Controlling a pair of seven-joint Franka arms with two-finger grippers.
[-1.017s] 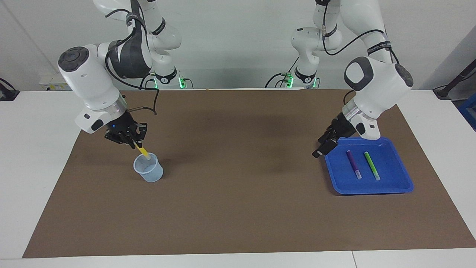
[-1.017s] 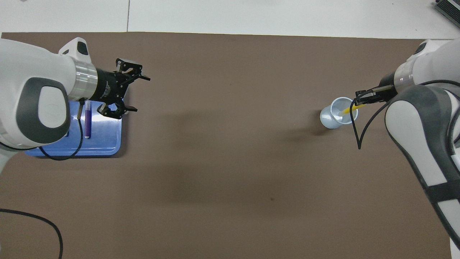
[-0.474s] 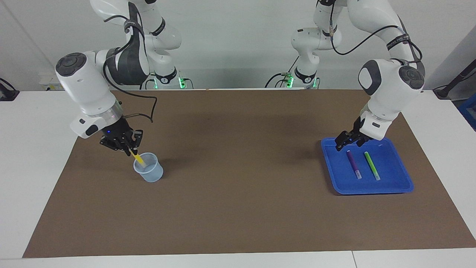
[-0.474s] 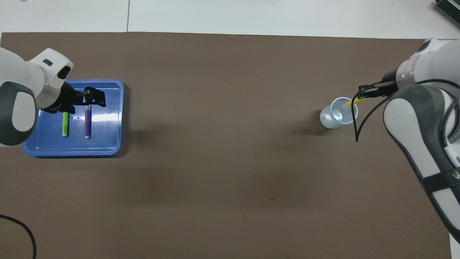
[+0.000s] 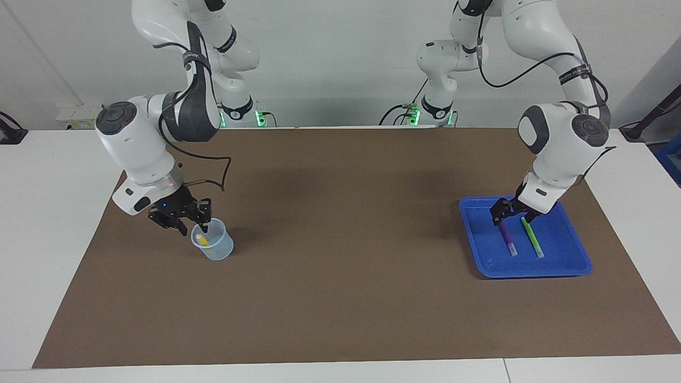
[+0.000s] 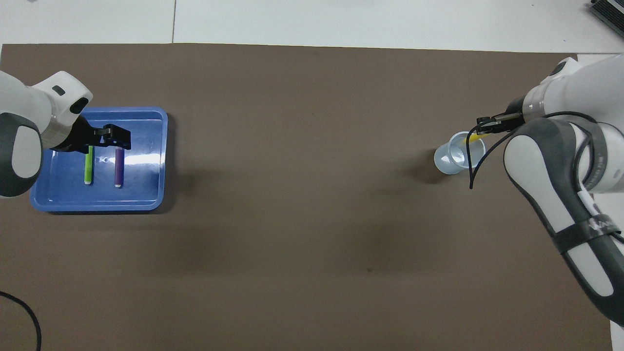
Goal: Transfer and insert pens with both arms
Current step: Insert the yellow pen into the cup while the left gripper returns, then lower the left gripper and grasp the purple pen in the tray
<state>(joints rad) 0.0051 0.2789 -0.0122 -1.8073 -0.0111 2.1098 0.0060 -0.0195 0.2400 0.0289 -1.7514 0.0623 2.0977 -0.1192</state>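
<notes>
the right end effector [image 5: 194, 226] sits just above the rim of the clear plastic cup [image 5: 215, 250], toward the right arm's end of the worktop [image 5: 42, 213]. a second ago it was clamped on the yellow pen [image 5: 201, 239], holding it slanted over the cup mouth. now its fingertips look parted, and the pen still sits slanted at the cup mouth, against the fingertips. i judge the first insertion nearly done: the pen is being let go and has yet to drop in.

toward the left arm's end of the worktop, the left end effector [image 5: 511, 215] has changed more in place than in state. a second ago it hung beside the blue tray [image 5: 532, 274], over the brown mat [image 5: 340, 266] at the tray's edge. it has since swung in over the tray and come lower, over the end of the purple pen [image 5: 507, 239] that lies nearer to the robots. its jaws stand wide open and hold nothing. whether a fingertip already touches the pen i cannot tell. the green pen [image 5: 533, 242] lies just beside the purple one, almost parallel, both flat in the tray with their pale ends away from the robots. neither has shifted.

for the task this reads as the start of the second round: a pick of the purple pen looks to be next, then a handover toward the cup.

counted: three pens, one yellow at the cup mouth, one purple and one green in the tray. one cup, one tray, one mat, two arms.
</notes>
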